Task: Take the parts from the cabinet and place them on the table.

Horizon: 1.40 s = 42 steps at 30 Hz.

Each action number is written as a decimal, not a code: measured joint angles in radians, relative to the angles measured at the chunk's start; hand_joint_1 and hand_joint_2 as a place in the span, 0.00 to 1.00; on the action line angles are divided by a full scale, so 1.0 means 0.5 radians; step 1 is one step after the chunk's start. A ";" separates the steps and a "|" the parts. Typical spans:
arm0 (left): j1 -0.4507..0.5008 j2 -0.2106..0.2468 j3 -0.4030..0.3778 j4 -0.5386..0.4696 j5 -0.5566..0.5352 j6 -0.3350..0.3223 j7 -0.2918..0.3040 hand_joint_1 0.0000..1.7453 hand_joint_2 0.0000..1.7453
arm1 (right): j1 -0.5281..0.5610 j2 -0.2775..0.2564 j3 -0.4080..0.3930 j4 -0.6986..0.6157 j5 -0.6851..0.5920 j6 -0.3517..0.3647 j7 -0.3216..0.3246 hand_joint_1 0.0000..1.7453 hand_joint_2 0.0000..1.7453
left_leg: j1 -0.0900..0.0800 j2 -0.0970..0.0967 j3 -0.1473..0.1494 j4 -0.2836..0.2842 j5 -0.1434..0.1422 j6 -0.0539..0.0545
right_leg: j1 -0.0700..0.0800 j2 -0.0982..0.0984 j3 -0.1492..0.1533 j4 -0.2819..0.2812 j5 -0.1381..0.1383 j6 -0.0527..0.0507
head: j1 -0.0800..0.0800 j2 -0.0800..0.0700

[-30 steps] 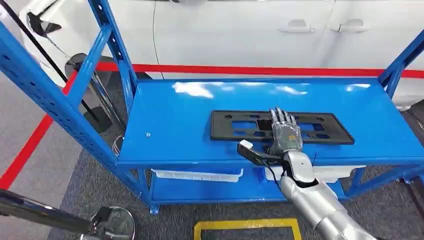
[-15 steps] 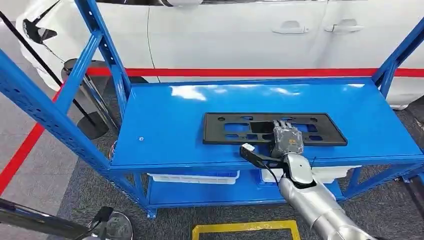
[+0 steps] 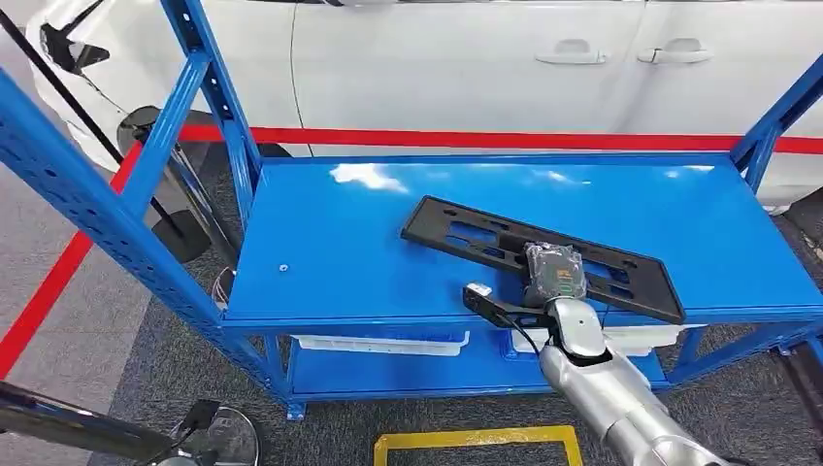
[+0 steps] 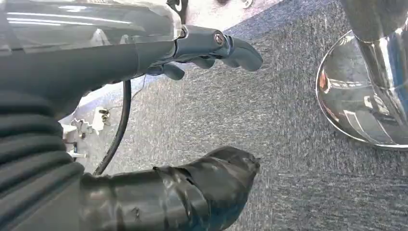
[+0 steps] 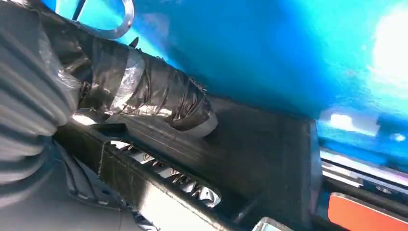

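The right hand grips a flat black plastic frame over the top shelf of the blue cabinet; the fingers are curled down through one of the frame's slots, and in the right wrist view the taped thumb presses on the frame's underside with the fingers over it from above. The frame lies askew, its far end toward the shelf's middle and its near end jutting past the front lip; whether it is lifted clear of the shelf cannot be told. The left hand hangs over grey carpet, thumb and fingers apart with nothing between them, near a shiny metal base. White trays sit on the lower shelf. Behind the cabinet stands a white car, with a red barrier belt strung above the floor.
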 joint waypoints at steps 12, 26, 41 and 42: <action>0.002 0.000 0.000 -0.001 0.057 -0.002 -0.037 0.00 1.00 | 0.029 -0.013 -0.001 -0.037 -0.019 -0.052 -0.052 1.00 1.00 | 0.003 0.002 0.004 -0.005 0.001 -0.001 | 0.009 0.001 -0.001 0.001 -0.001 0.003 | 0.000 0.000; 0.057 0.004 0.021 -0.001 0.130 0.040 0.043 0.00 1.00 | 0.033 -0.310 -0.167 -1.068 -0.375 0.191 -0.227 1.00 1.00 | -0.002 0.003 -0.001 -0.002 -0.001 0.001 | -0.005 0.003 -0.007 0.001 0.000 0.007 | -0.001 0.000; 0.089 0.015 0.027 0.000 0.124 0.048 0.015 0.00 1.00 | -0.006 -0.611 -0.249 -1.675 -0.394 0.286 -0.224 1.00 1.00 | 0.023 0.020 0.004 -0.045 0.049 0.058 | -0.063 -0.002 -0.141 0.452 -0.211 0.099 | 0.005 0.000; 0.089 0.014 0.027 0.000 0.124 0.048 0.015 0.00 1.00 | -0.010 -0.625 -0.249 -1.688 -0.396 0.289 -0.224 1.00 1.00 | 0.030 0.019 -0.001 -0.038 0.049 0.051 | -0.071 -0.004 -0.044 0.275 -0.128 0.106 | 0.005 0.000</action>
